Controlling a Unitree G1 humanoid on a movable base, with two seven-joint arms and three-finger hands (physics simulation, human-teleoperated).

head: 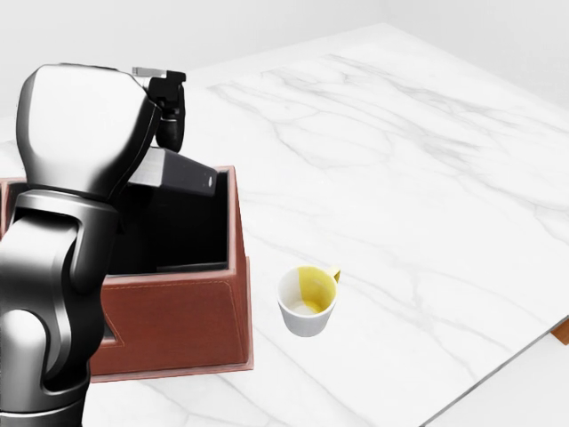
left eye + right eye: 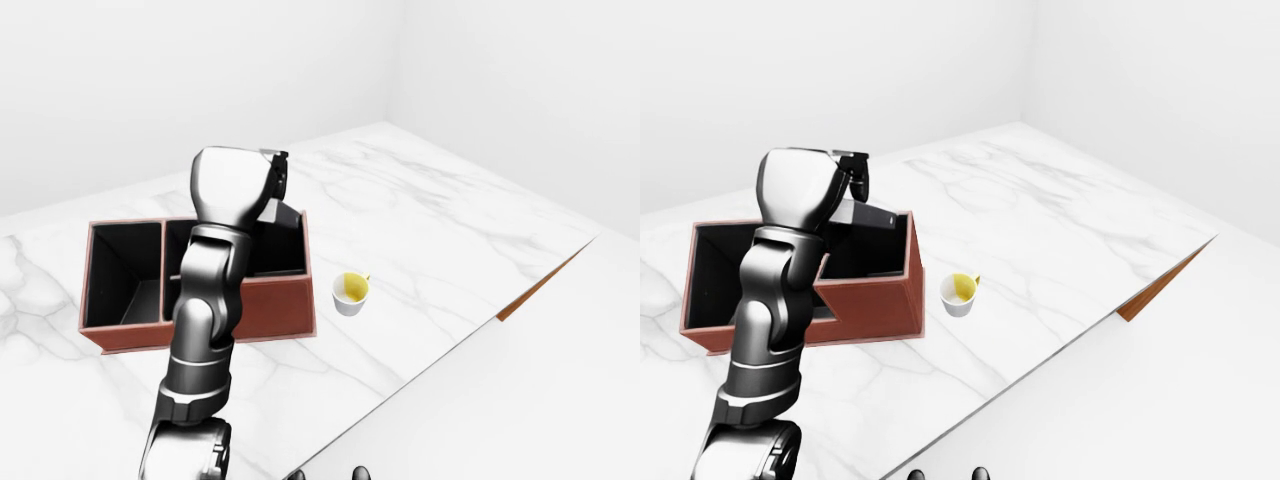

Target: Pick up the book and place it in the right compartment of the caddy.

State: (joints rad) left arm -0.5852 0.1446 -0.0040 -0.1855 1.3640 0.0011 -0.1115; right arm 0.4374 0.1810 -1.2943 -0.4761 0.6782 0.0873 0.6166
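In the left-eye view we see our left arm rising from the bottom edge over the white marble table (image 2: pixel 420 230), its glossy black three-finger left hand (image 2: pixel 277 178) held above the reddish-brown leather caddy (image 2: pixel 270 305). The caddy shows two dark compartments side by side; the hand stands over the right one. Just to the right of the caddy, apart from it, sits a small white cup with a yellow inside (image 2: pixel 350 293). At the bottom edge two dark tips of our right hand (image 2: pixel 358 473) peek in; we cannot tell how open it is.

In the head view the big forearm shell fills the left side. Beyond it the fingers (image 1: pixel 171 120) curl down over the top of the dark grey hardcover book (image 1: pixel 182 173), and we judge them closed round it. The book lies tilted, its near corner just above the caddy's right wall. We cannot tell whether any of it is inside the right compartment or whether it touches the bottom.

In the right-eye view the book's dark end shows between the hand and the caddy's rim, above the right compartment, with the cup upright near the caddy's right corner.
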